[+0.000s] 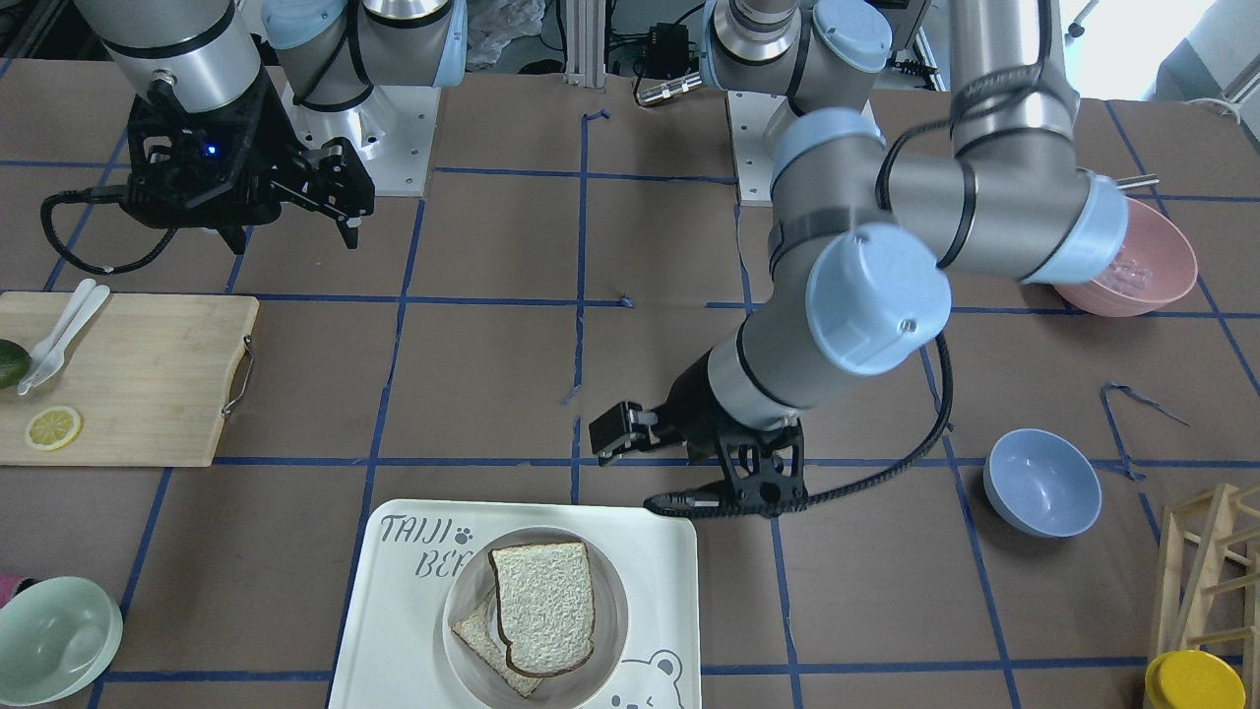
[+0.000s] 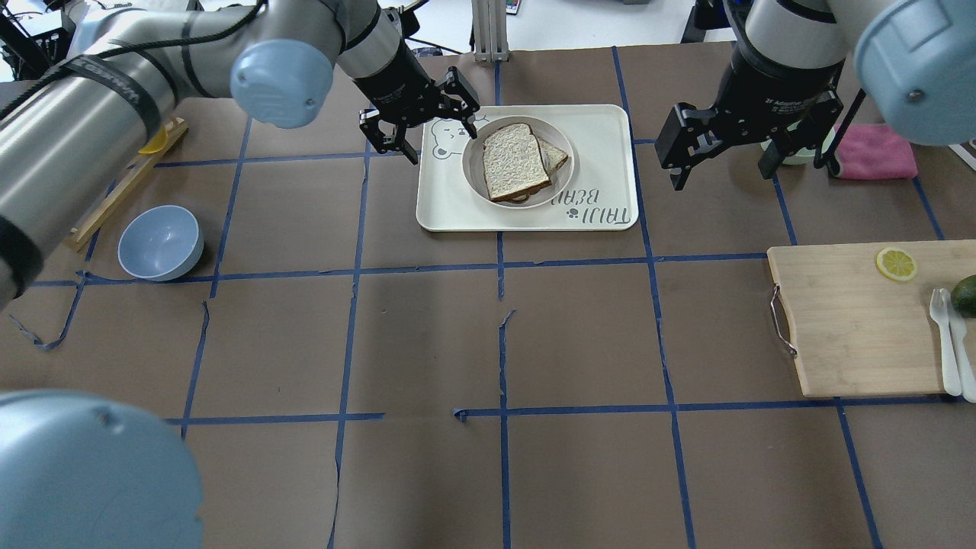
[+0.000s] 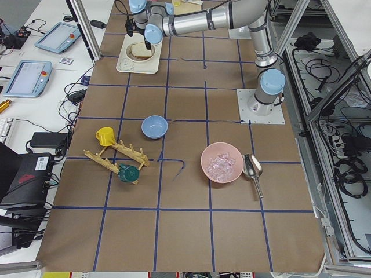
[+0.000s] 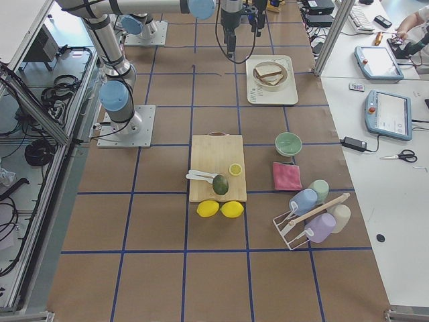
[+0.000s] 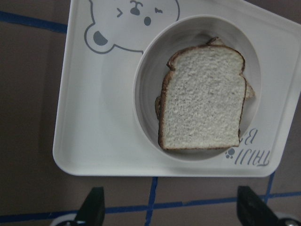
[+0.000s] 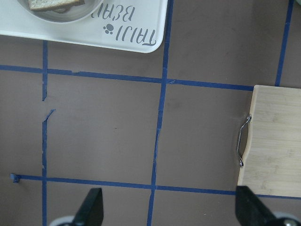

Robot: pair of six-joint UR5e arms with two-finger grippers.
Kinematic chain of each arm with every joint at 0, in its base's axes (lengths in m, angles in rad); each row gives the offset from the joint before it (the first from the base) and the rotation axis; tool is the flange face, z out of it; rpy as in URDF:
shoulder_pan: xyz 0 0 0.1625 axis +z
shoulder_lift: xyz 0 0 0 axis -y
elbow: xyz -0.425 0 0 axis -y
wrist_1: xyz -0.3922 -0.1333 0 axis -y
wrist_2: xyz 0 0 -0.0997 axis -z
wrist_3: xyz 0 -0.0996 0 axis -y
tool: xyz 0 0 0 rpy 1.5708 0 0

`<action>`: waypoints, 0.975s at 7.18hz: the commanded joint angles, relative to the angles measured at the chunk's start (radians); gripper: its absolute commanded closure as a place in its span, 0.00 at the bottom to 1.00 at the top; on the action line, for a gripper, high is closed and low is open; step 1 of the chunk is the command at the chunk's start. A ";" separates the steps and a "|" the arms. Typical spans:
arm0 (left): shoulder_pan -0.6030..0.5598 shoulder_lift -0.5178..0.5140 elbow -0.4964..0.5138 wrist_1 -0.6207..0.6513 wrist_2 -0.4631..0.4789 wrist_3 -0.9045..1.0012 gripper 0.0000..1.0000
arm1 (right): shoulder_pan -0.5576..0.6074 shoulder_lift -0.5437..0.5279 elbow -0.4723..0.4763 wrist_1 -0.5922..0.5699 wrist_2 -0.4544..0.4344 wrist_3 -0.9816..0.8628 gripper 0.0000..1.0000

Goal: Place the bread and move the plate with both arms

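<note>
The bread [image 2: 517, 162], a plain slice with a brown crust, lies in the cream-white plate [image 2: 534, 202] on top of a second slice that shows only at its edge. It also shows in the front view [image 1: 543, 606] and the left wrist view [image 5: 203, 99]. The plate [image 1: 612, 611] stands on the bear-printed tray [image 2: 602, 137]. My left gripper [image 2: 444, 145] hangs open and empty over the tray's left edge, beside the plate [image 5: 146, 94]. My right gripper [image 2: 720, 171] is open and empty, raised above the table to the right of the tray.
A wooden cutting board [image 2: 846, 328] with a lemon slice [image 2: 896, 264], white cutlery and an avocado lies at the right. A blue bowl [image 2: 160, 242] sits at the left. A pink cloth [image 2: 877, 152] and a green bowl [image 1: 54, 640] lie behind my right gripper. A pink bowl [image 1: 1132, 261] is near the left arm's base.
</note>
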 commanded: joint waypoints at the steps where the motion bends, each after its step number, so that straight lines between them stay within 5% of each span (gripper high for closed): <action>1: -0.007 0.210 -0.016 -0.233 0.082 0.024 0.00 | 0.000 0.000 0.003 0.004 0.002 0.055 0.00; 4: -0.007 0.421 -0.199 -0.242 0.325 0.140 0.01 | 0.000 0.000 0.003 0.019 -0.011 0.123 0.00; 7: 0.054 0.450 -0.234 -0.196 0.362 0.257 0.02 | 0.000 0.000 0.003 0.021 -0.012 0.123 0.00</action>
